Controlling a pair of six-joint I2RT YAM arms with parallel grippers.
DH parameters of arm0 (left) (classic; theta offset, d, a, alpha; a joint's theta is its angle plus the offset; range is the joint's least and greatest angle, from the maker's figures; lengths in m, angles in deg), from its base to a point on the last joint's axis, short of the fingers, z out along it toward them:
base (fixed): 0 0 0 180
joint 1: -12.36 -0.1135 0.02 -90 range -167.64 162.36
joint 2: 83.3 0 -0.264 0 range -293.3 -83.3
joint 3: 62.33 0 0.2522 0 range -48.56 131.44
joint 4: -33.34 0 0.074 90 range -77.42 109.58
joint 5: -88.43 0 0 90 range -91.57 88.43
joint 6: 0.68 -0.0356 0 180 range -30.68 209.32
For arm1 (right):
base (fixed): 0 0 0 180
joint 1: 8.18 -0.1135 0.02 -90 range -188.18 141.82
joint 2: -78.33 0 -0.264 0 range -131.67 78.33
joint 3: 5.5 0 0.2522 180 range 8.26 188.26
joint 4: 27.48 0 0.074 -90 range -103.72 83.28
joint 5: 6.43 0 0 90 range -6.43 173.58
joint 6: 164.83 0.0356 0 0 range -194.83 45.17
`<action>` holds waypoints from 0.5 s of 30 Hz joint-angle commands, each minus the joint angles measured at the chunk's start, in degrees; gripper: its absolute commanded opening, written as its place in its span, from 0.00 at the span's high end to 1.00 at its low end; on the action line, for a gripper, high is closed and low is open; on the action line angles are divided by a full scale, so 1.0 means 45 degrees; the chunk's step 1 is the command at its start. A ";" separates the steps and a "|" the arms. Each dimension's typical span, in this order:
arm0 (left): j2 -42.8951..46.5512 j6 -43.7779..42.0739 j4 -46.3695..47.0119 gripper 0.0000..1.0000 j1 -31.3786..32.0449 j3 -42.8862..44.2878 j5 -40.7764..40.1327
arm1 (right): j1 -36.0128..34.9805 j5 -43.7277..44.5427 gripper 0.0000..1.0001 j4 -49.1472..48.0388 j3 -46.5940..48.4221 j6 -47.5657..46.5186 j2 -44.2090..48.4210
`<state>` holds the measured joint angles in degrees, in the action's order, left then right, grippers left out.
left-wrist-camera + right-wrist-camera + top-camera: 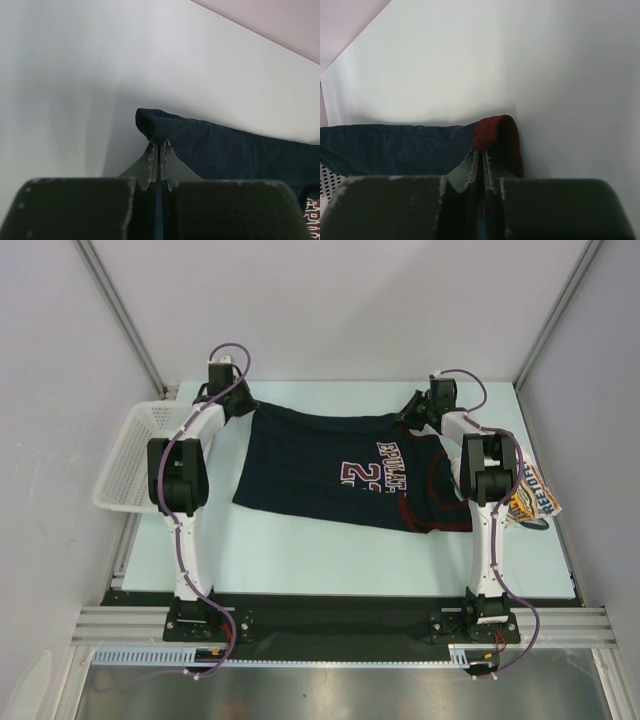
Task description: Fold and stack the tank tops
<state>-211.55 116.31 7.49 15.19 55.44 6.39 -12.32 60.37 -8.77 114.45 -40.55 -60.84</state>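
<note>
Showing a 2, the navy tank top (pixel 290 465) bears otherwise illegible chest lettering.

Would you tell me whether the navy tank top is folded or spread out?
Spread: the navy tank top lies flat, print showing, left tool and right tool pinching its far corners.

The right arm (pixel 487 468) hides most of the white tank top (pixel 535 500).
</note>
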 commanded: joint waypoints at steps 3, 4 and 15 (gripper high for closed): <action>0.0940 0.0058 0.0208 0.99 -0.0082 0.0618 0.0280 | 0.0159 -0.0078 0.94 0.0480 0.0893 -0.0079 0.1083; 0.0960 0.0059 0.0208 0.99 -0.0082 0.0618 0.0280 | 0.0217 -0.0137 0.94 0.0695 0.0991 -0.0137 0.1161; 0.1350 0.0039 0.0325 1.00 -0.0082 -0.0144 0.0222 | 0.0334 -0.0547 0.91 0.1068 0.0895 -0.0216 0.1826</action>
<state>-210.74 116.31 7.44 15.19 55.09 6.68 -11.19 59.19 -4.33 116.62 -40.81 -56.27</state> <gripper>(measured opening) 0.011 0.090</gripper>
